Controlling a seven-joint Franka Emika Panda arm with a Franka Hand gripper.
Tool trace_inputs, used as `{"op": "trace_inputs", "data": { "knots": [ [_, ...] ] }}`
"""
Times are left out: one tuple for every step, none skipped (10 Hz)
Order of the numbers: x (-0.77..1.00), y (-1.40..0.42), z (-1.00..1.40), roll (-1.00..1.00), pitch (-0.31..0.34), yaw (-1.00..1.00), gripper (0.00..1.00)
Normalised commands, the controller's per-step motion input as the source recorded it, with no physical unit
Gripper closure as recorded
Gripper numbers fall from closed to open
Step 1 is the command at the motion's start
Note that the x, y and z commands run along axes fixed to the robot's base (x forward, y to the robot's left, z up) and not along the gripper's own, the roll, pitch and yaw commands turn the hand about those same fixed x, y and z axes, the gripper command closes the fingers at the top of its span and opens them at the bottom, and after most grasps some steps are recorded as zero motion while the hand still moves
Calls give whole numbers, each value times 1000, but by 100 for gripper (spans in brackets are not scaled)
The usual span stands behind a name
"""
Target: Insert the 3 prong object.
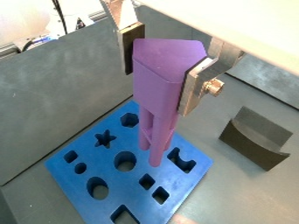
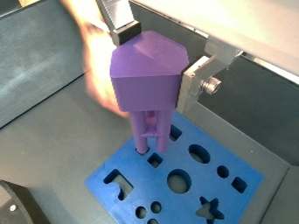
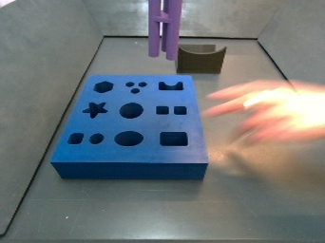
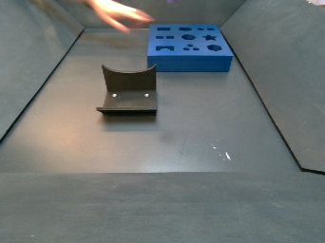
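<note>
1. While the 3 prong object (image 1: 160, 83) hangs upright over the blue board (image 1: 82, 179), the gripper (image 1: 163, 63) is clamped on its thick top block, one silver finger (image 1: 197, 84) flat against each side; same grasp shows in both wrist views (image 2: 149, 74).
2. Prong tips: in a wrist view they end well above the board's top face (image 2: 228, 201), near one edge of the board; they don't touch it and aren't in a cutout.
3. In a side view only the lower prongs (image 3: 162, 28) show, dropping in from the top of frame, over the far side of the board (image 3: 127, 163); gripper itself is out of that frame.
4. Board: blue, w/ cutouts of several shapes, incl. a star (image 3: 94, 109), circles, squares. Lies flat on the grey floor (image 3: 254, 204) inside grey walls.
5. Dark brown curved block (image 3: 200, 57) stands on the floor beyond the board, near the back wall, apart from it. Also seen in a side view (image 4: 127, 90) and a wrist view (image 1: 257, 136).
6. Blurred hand (image 3: 273, 109) is over the floor beside the board, edges smeared; a similar pale blur (image 4: 121, 11) sits near the board (image 4: 191, 47) in a side view.
</note>
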Motion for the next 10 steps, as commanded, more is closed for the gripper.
{"op": "trace_inputs", "data": {
  "knots": [
    [0,23,0,0,0,0,100],
    [-300,0,-51,11,0,-334,100],
    [-409,43,-177,20,0,-820,100],
    [-303,29,-160,0,0,-906,100],
    [-269,14,-37,-33,-144,-806,100],
    [-369,163,-100,-71,-259,-594,100],
    [-406,214,-126,-116,-297,-497,100],
    [-383,214,-94,-100,-303,-514,100],
    [-463,234,-94,0,-263,-580,100],
    [-540,331,-269,26,-240,-574,100]
  ]
}}
